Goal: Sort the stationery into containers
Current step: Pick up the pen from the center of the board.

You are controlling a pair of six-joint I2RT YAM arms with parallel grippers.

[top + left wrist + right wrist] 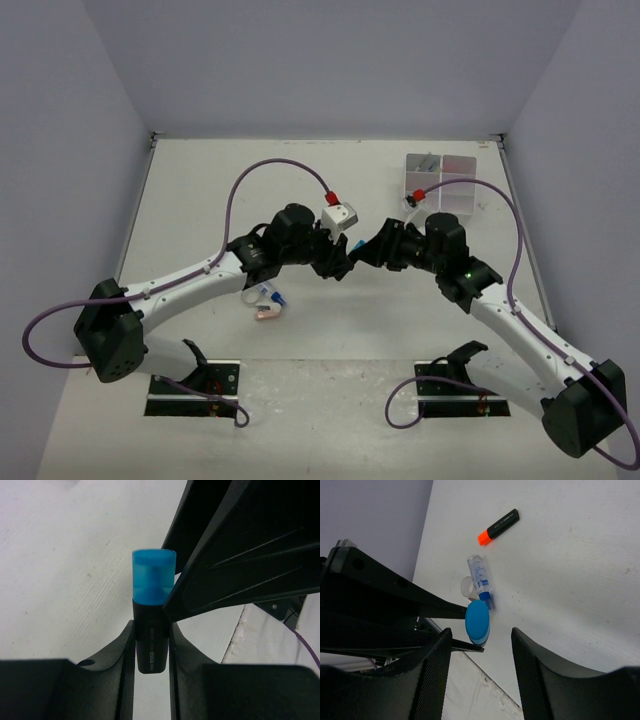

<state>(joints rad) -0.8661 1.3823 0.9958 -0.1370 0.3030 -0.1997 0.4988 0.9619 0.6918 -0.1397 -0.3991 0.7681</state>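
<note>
Stationery is showing as five loose items. One blue-capped black highlighter (153,577) is being held off the table at the centre of the workspace. The left gripper (151,625) is clamping its black barrel between both fingers (125,650), with the cap pointing away from the wrist. The right gripper (481,630) is facing that cap end-on with its jaws standing apart, one finger to each side, neither touching the highlighter.

One orange-capped black highlighter (499,526) is lying flat on the table, apart from the rest. One clear tube with a blue end (480,577) is lying just beside one translucent tape roll (466,586); contact between them cannot be confirmed. One pink piece (266,314) is lying next to the tube in the top view.

One white plastic organiser box (442,172) is sitting at the far right of the table, divided into square compartments. The right arm is covering its near part, so the compartment count cannot be completed. One blue-grey item (425,160) is lying in the far-left compartment; its kind cannot be told.

The off-white table (200,190) is showing small scuffs and specks. Plain lavender-grey walls (330,60) are enclosing it on three sides. Two purple cables (270,162) are looping above it, one from each arm.
</note>
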